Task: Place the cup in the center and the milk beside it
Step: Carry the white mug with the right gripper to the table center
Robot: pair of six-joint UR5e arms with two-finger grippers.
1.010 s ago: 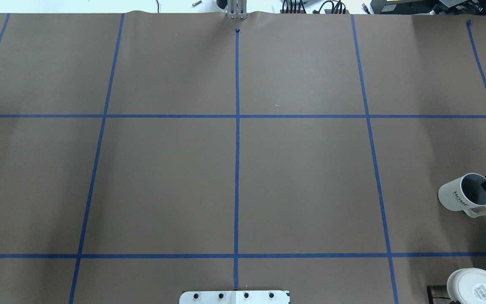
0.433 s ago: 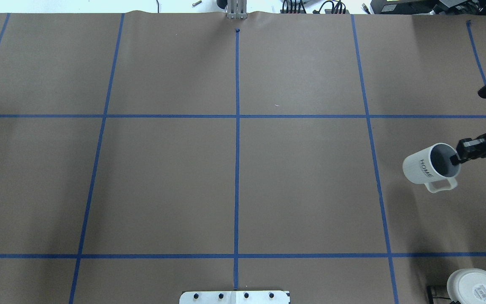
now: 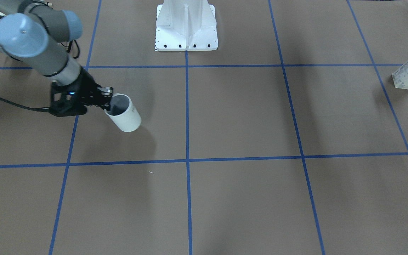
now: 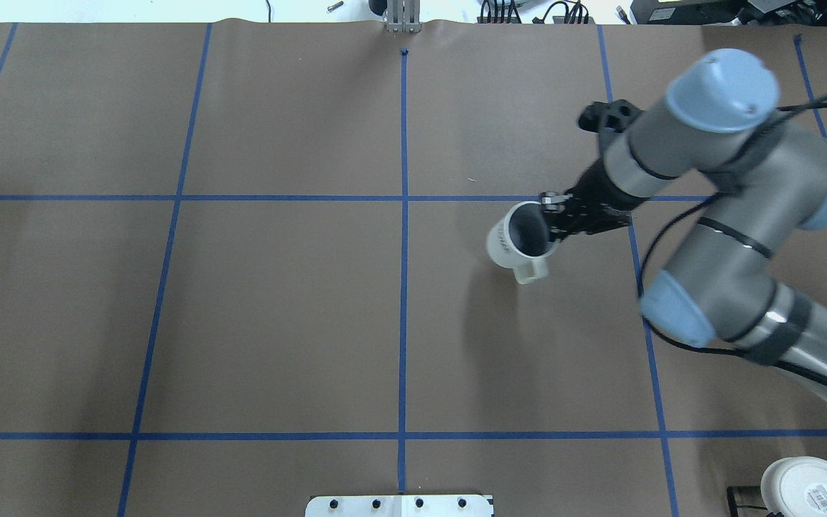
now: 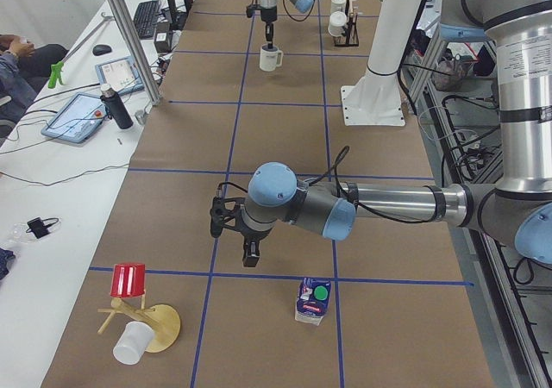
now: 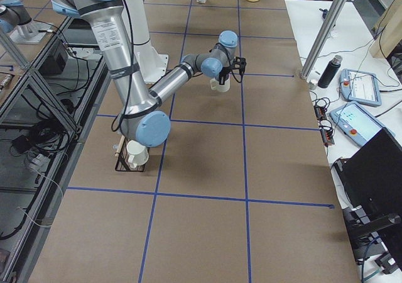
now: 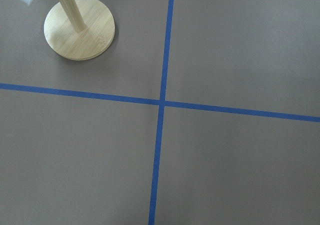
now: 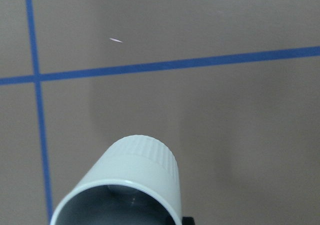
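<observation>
Stretching across every wide shot, the brown paper-covered bench [image 4: 277,323] is ruled into squares by blue tape lines [image 4: 403,287]. Next up, the grey and pale-blue right arm [image 4: 729,215] reaches in from the robot's right side, elbow high, wrist aimed at the middle of the bench. The matching left arm [image 5: 379,207] lies long and low over the bench's left end.

Close by there, a pale wooden mug stand with a round base [image 5: 159,323] carries 1 red cup [image 5: 129,278]. The small dark-blue and white milk carton with a round green cap [image 5: 312,300] stands upright on the bench at that same left end, well apart from the middle.

On to the grippers. The black left gripper [image 5: 250,257] hangs fingers-down near the carton, just across a tape line from it. Whether its fingers are apart or together, I cannot tell. The black right gripper [image 4: 550,217] is clamped on a rim, 1 finger inside the mouth and 1 outside.

That rim belongs to the white cylindrical mug with a dark grey inside and a small white handle [image 4: 510,248]. It is tilted, mouth towards the gripper, and clear of the bench, its shadow lying apart from it. It sits over the square just on the robot's right of the centre line, handle pointing back towards the robot.
</observation>
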